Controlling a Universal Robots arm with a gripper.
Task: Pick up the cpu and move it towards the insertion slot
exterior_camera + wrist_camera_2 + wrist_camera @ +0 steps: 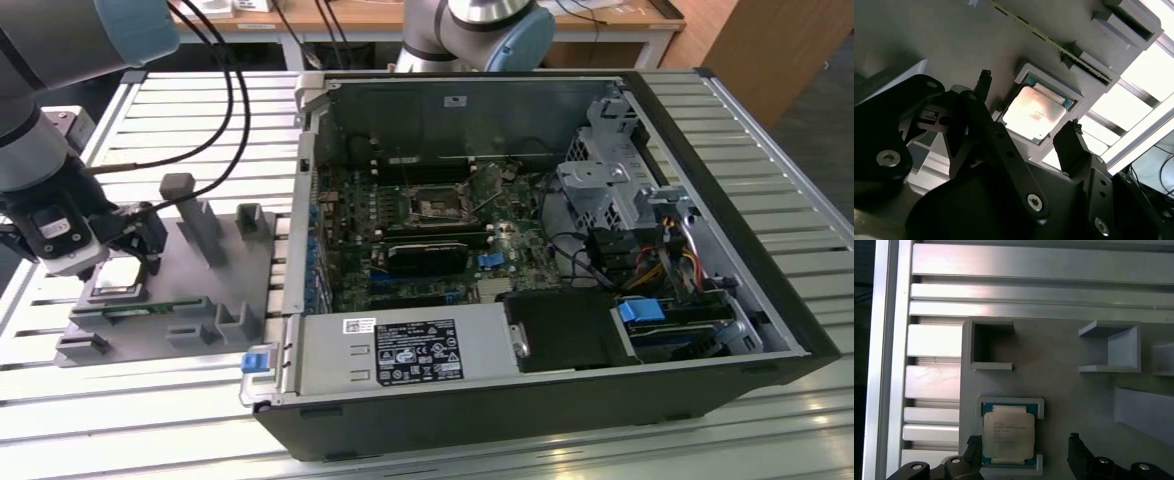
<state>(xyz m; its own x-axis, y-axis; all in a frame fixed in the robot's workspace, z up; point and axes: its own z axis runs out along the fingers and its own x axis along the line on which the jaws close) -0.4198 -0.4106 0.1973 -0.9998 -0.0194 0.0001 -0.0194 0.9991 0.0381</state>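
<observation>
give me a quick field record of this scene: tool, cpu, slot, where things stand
tool: open, low over the holder, fingers straddling the cpu
cpu: lying flat in its recess, silver top up
holder: grey, on the slatted table, at the exterior view's left of the case
slot: on the board inside the open case, far from the cpu
status: cpu not yet lifted

Silver square cpu (1008, 432) lying flat in grey fixture pocket, insertion slot (437, 205) on motherboard, dark centre
</observation>
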